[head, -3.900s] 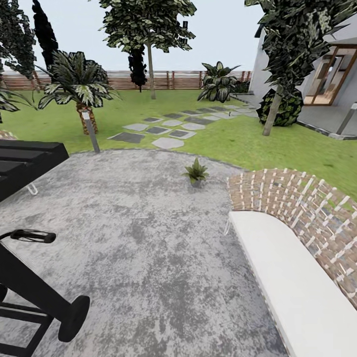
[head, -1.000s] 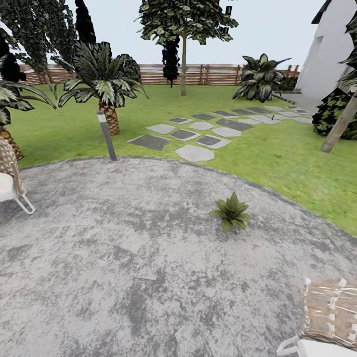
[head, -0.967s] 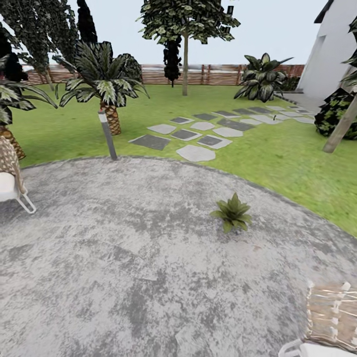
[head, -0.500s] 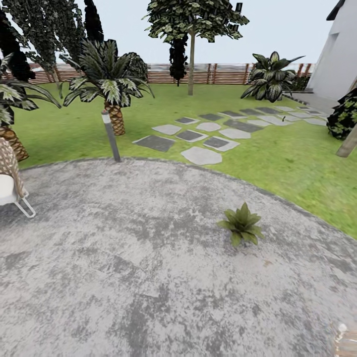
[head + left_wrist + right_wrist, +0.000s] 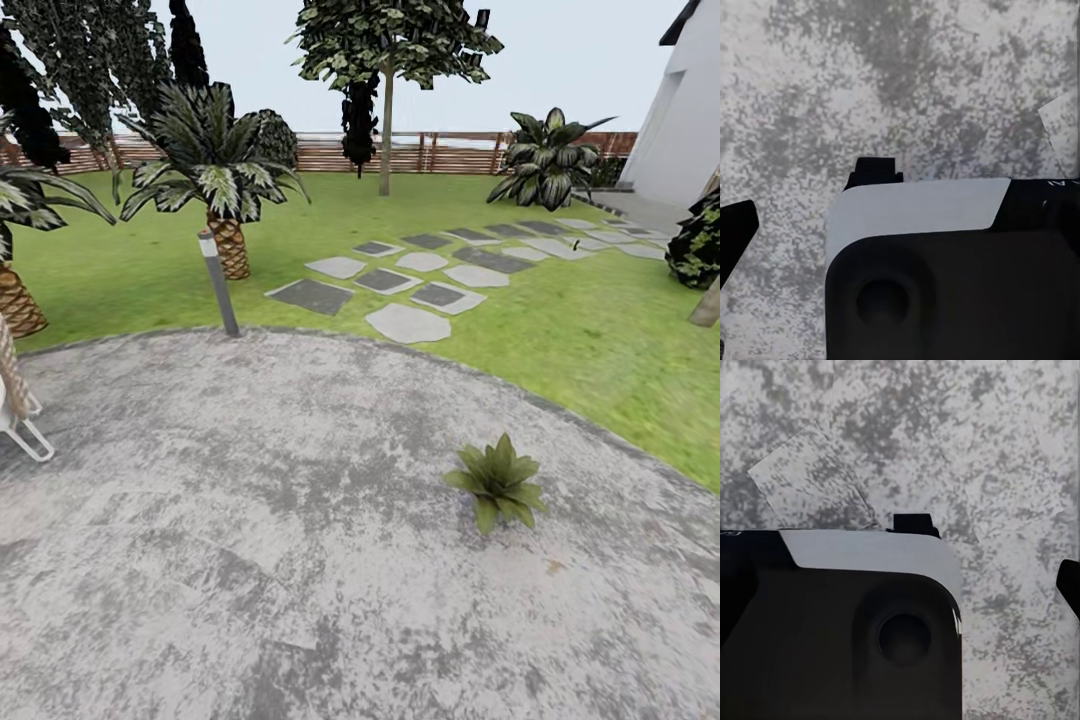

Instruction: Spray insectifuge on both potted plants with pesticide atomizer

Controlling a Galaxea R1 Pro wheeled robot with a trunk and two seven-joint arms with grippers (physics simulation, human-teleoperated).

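One potted plant (image 5: 497,483), a small rosette of pointed green leaves, stands on the round grey stone patio (image 5: 250,520) right of centre; its leaves hide the pot. The pesticide atomizer and the second potted plant are out of view. In the left wrist view my left gripper (image 5: 802,202) hangs over the mottled stone, its black fingertips (image 5: 874,166) wide apart with nothing between them. My right gripper (image 5: 994,555) is likewise open over the stone, behind a white and black part of my own body.
A grey bollard lamp (image 5: 218,283) stands at the patio's far edge, with a palm (image 5: 215,180) behind it. A white chair leg (image 5: 25,435) shows at the left edge. Stepping stones (image 5: 405,322) cross the lawn towards the brown fence (image 5: 440,152).
The camera has moved forward and turned: the potted plant sits lower and nearer in the picture, and the wicker seat at the lower right has dropped out of view.
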